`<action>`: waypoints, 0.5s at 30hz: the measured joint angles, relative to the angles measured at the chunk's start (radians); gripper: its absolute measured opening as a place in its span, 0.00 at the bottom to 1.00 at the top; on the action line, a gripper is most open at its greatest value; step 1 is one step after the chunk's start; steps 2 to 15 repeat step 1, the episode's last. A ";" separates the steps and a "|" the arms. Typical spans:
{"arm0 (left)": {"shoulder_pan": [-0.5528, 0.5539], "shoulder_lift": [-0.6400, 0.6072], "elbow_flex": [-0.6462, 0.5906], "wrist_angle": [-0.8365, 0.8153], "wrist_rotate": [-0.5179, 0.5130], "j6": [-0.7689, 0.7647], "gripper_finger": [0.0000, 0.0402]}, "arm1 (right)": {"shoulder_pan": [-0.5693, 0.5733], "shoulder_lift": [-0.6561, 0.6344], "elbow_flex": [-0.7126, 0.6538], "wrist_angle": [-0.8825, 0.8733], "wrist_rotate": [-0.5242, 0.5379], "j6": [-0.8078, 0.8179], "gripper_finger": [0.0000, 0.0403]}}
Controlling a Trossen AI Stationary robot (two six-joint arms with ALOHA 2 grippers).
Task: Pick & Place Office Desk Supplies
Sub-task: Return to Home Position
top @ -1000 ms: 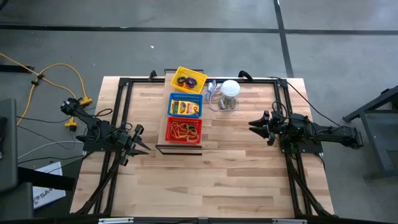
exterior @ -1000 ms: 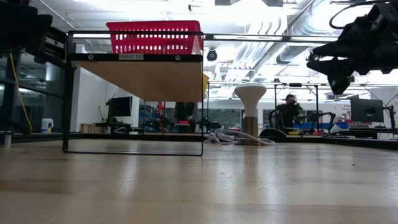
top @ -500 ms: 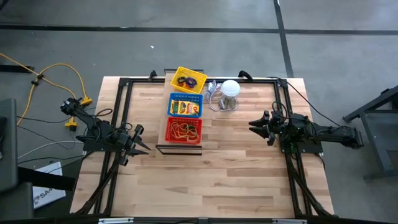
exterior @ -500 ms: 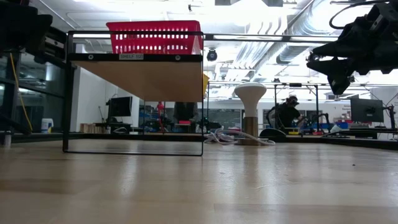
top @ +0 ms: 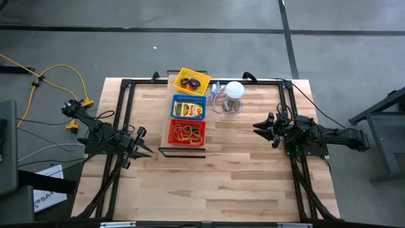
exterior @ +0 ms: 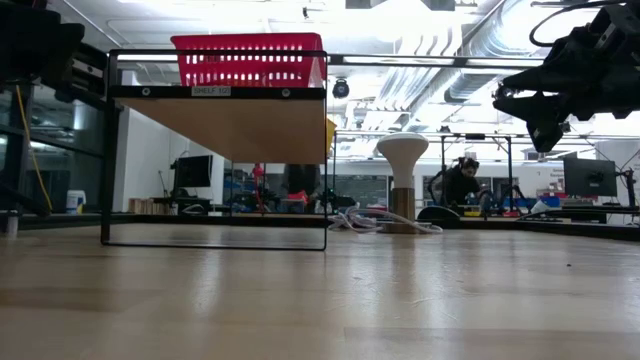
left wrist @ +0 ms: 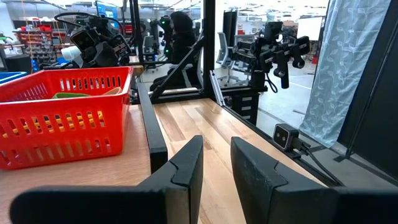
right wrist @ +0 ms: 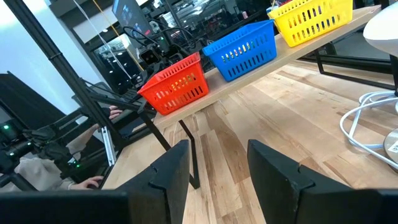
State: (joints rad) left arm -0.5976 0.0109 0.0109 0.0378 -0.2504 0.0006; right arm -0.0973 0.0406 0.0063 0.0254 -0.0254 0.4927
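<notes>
Tan rubber bands [top: 185,132], red bin [top: 204,131], between left gripper [top: 147,143] and right gripper [top: 256,129]

Red bin [left wrist: 62,118] cut by frame edge, its rubber bands [left wrist: 68,95] mostly hidden behind mesh wall, white round object [right wrist: 382,28] cropped.

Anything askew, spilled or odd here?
Only the yellow plastic bin at the far end of the wooden shelf: it sits rotated, while the blue plastic bin and red plastic bin lie square. Nothing spilled. The left gripper and right gripper hang empty at opposite sides.
</notes>
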 joint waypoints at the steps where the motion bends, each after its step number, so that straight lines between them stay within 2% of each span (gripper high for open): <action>1: 0.000 0.000 0.000 0.000 0.000 0.000 0.20 | 0.000 0.000 0.000 0.000 0.000 0.000 0.37; 15: 0.000 0.000 0.000 0.000 0.000 0.000 0.20 | 0.000 0.000 0.000 0.000 0.000 0.000 0.37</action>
